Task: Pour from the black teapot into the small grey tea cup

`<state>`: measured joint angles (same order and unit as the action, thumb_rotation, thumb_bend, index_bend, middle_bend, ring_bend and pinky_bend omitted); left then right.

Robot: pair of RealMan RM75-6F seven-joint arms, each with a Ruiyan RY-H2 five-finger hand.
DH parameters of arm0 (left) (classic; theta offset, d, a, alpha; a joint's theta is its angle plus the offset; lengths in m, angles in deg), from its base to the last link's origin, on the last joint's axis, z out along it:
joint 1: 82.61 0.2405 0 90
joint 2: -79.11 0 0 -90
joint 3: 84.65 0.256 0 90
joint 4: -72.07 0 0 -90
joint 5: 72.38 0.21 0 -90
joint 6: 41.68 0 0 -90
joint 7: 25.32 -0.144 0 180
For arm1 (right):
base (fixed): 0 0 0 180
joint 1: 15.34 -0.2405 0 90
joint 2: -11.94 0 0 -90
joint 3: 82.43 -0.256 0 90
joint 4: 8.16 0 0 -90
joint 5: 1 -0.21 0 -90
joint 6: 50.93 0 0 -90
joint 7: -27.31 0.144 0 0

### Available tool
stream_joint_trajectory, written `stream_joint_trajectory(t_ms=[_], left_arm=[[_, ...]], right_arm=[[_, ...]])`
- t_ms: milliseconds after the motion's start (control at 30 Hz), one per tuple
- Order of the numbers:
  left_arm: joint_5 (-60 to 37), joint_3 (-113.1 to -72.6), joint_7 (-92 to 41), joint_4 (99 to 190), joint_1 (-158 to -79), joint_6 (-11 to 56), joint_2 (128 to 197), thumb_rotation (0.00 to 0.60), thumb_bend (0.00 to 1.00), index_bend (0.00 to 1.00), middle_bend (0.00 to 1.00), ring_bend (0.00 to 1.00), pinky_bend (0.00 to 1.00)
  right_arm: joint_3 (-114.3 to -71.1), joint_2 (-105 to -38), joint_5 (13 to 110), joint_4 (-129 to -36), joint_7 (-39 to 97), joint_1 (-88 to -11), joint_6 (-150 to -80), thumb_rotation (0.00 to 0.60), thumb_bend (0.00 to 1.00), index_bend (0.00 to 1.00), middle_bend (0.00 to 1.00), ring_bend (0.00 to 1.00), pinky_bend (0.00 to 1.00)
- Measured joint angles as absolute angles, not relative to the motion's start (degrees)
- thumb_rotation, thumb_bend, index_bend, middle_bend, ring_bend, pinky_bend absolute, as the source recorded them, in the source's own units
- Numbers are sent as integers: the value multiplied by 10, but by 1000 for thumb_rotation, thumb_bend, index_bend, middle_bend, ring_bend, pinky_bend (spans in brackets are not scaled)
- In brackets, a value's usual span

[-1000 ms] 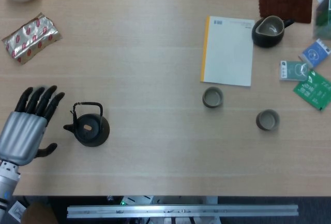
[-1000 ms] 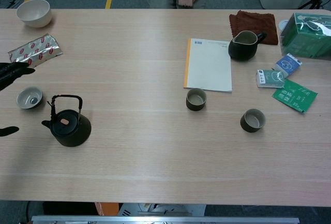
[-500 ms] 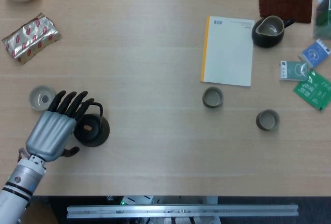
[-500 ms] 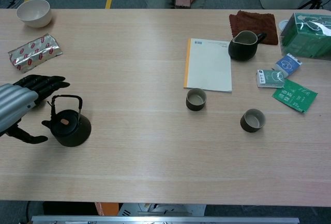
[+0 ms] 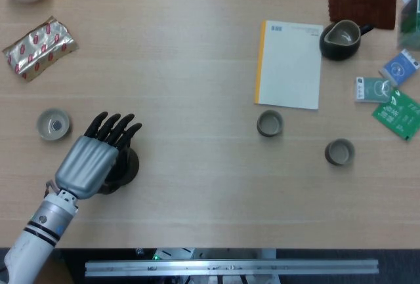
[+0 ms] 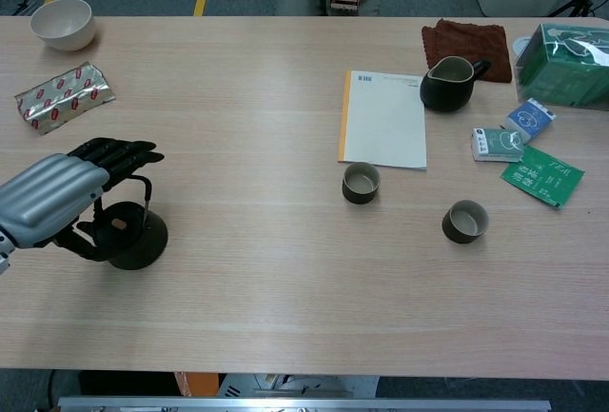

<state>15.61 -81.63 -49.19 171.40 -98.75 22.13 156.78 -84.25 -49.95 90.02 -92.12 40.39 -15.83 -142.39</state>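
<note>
The black teapot (image 6: pixel 133 241) stands upright, round and squat, its wire handle raised and partly covered from above, well to the left of the yellow-spined notebook (image 6: pixel 383 119). A small grey tea cup (image 6: pixel 361 183) sits upright just below the notebook; a second cup (image 6: pixel 465 221) stands further right, both seemingly empty.

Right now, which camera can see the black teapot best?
The chest view. It looks down at a slant, so the black teapot shows its body, lid and handle under the left hand. In the head view the hand covers most of the teapot.
</note>
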Motion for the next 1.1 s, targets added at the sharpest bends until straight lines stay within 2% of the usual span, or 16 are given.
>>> stream_joint_trajectory(t_ms=[633, 1100], left_arm=[[82, -871, -533, 1699, -1050, 186, 1628, 600, 93, 0, 0, 0, 0], [22, -887, -561, 1668, -1080, 176, 1649, 600, 94, 0, 0, 0, 0]], right_arm=[[-842, -502, 895, -911, 414, -152, -1426, 600, 146, 270, 251, 143, 273], [-843, -504, 892, -904, 422, -146, -1431, 600, 146, 270, 251, 143, 272]])
